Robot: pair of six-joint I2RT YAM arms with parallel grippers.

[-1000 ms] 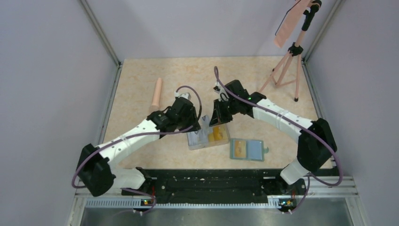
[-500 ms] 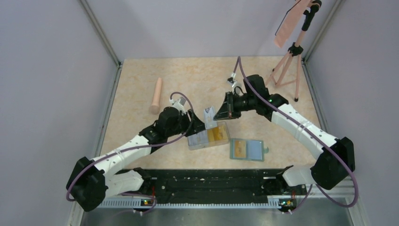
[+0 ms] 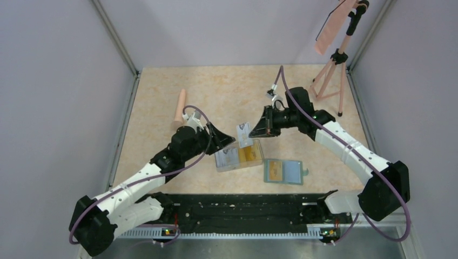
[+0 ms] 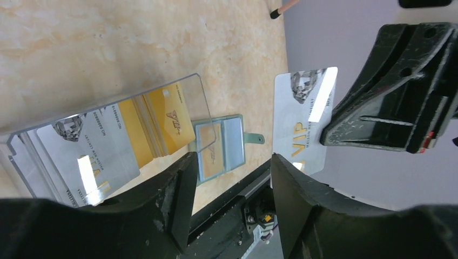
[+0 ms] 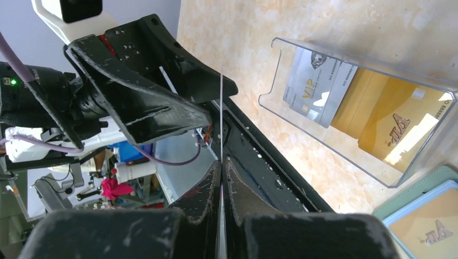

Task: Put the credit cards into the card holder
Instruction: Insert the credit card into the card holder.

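Top external: right tool (image 3: 256, 129) pinches a pale card (image 3: 244, 133); left tool (image 3: 227, 137) gapes empty just beside it.

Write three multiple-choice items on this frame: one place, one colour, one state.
1. Where is the card holder relative to the clear box? A) inside it B) beside it, on its right C) beneath it
2. What colour is the card in the right gripper? A) silver-white B) yellow C) green
3. The left gripper is: A) shut on a card B) open, empty C) shut, empty
Answers: 1 B, the top view shows it lying open beside the box; 2 A, the left wrist view shows a silver VIP card pinched; 3 B, its jaws stand apart with nothing between.
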